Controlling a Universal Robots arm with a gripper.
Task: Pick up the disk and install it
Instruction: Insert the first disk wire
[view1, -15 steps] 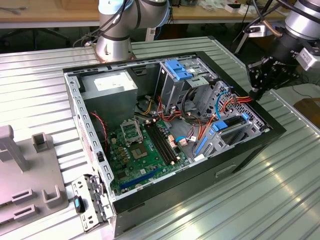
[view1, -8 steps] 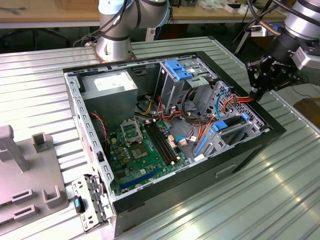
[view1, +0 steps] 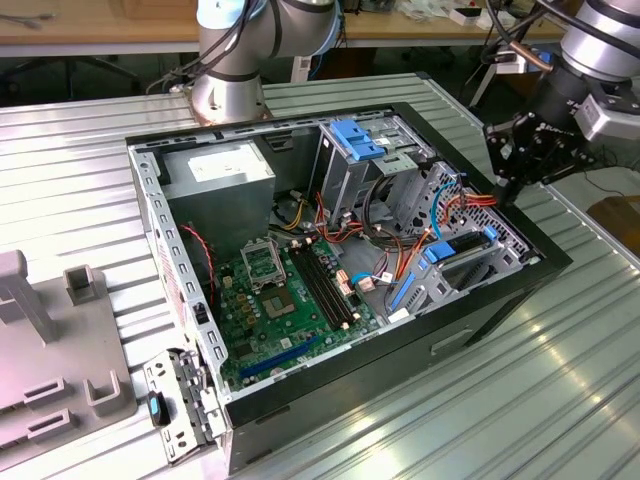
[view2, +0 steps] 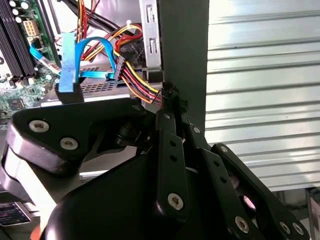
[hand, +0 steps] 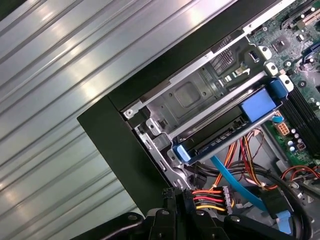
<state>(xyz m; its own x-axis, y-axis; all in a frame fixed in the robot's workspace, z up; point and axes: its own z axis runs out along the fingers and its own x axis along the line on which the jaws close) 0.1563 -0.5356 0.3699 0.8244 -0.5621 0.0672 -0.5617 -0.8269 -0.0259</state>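
The gripper is hovering at the far corner of the open computer case, on the exterior view's right, just above the drive bays. The disk is not in the fingers. It is standing on edge in its bay in that same corner, with blue rails showing along its edge, and in the first wrist view the disk looks fully slid home.

So I am reading the pick and the slide-in as done, and the cabling stage as the step in hand. In the second wrist view the gripper is showing its fingers drawn narrow. They seem to be pinching the power plug, the black end of the red, yellow and black wires. The first wrist view is showing that plug right at the gripper, just beside the case wall and near the disk's end, but not touching the disk.

A blue cable is running close by, and other wires are crowding the corner. By my reckoning, any motion from here is calling for a straight, gentle line, with the plug squared to the disk's socket. It is also calling for care not to drag the wires across the motherboard.
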